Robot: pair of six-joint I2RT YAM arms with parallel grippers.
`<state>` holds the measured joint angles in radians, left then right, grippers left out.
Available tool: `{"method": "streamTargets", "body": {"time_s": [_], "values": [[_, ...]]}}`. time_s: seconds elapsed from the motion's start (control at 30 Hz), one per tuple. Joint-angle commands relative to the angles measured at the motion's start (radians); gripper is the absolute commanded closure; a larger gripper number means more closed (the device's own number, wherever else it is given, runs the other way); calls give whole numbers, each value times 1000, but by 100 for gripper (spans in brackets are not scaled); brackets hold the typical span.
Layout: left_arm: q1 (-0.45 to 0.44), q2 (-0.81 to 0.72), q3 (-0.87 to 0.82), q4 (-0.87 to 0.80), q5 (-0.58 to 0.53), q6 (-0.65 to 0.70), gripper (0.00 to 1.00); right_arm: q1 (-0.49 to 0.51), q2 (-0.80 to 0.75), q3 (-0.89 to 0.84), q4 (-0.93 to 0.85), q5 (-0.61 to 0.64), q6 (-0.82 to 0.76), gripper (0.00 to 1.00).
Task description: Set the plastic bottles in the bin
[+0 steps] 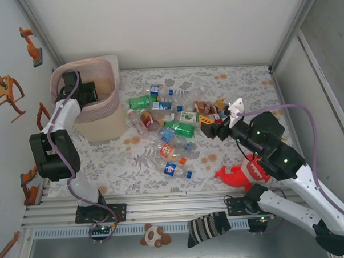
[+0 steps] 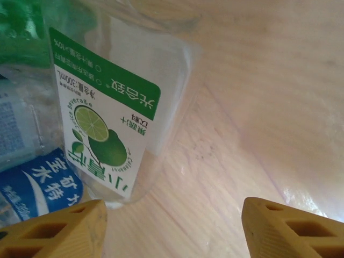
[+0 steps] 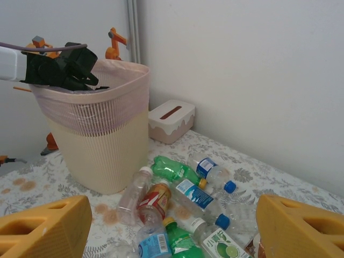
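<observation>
Looking into the bin [image 1: 109, 68], a pale-pink ribbed rim over a cream body: I see a clear lime-label bottle [image 2: 107, 123] and a blue-label bottle [image 2: 37, 188] lying inside. Left fingers [image 2: 59, 231] spread apart, holding nothing. Plastic bottles [image 1: 172, 126], clear and green, lie scattered on the floral counter [image 1: 238, 86]. Right fingers [image 3: 43, 231] spread, empty, near them.

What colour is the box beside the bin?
White box, brown slot; best in the right wrist view.
</observation>
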<state>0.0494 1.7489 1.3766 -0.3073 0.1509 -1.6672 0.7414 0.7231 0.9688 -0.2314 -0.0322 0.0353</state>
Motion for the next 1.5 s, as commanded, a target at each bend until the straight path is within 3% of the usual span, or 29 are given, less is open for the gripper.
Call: {"method": "streamTargets", "body": {"time_s": [0.0, 0.33, 1.0, 1.17, 1.47], "values": [[7, -27, 11, -3, 31, -27, 26, 7, -1, 24, 11, 15, 21, 21], [13, -129, 32, -31, 46, -34, 16, 8, 25, 53, -42, 7, 38, 22], [21, -356, 27, -78, 69, -1, 16, 40, 138, 77, -218, -159, 9, 26], [23, -415, 9, -63, 97, 69, 16, 107, 186, 76, -290, -122, -15, 28], [24, -497, -15, -31, 228, 314, 16, 284, 279, 15, -379, 56, -35, 29]]}}
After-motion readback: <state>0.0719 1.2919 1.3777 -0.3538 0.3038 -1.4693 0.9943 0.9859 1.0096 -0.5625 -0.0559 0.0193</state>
